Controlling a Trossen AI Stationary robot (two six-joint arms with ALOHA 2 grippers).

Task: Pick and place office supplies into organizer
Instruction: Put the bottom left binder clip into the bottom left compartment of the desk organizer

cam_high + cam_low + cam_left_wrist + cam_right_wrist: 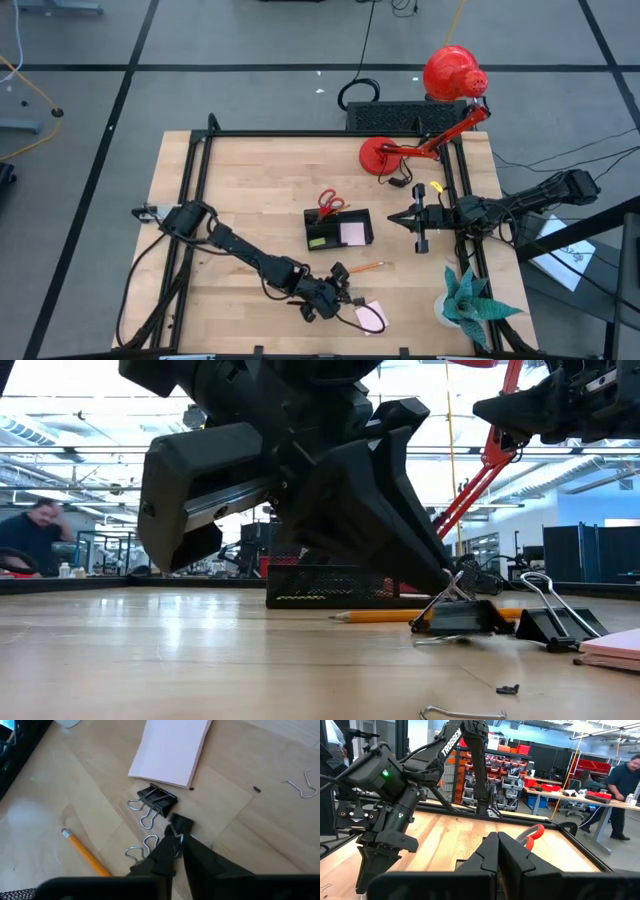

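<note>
Nearest my side of the table, well in front of the organizer (338,214) and a little to its right, the pink sticky-note pad (371,316) lies flat on the wood, with a loose bent wire piece (302,787) close by. Just beside the pad, on the organizer's side of it, I have the left gripper (176,836) down at the tabletop. Its fingers are pinched together on a black binder clip (465,616), whose wire handles stick up against the fingertip in the low view. A second binder clip (157,800) sits free between the held one and the pad, touching neither. The orange pencil (366,267) lies between this cluster and the organizer, apart from both. The organizer itself is near the table's middle, and inside it I see a pink pad (352,233) in its right compartment and a small yellow-green piece (318,241) in its left one. The red-handled scissors (330,203) show at the organizer's far edge, but I cannot tell whether they stand in it or lie against it. To the organizer's right the right gripper (394,218) waits above the table, fingers closed on nothing. Beyond the organizer, to the far right, stands the red desk lamp (385,155), with a black ribbed box (390,115) behind it.
</note>
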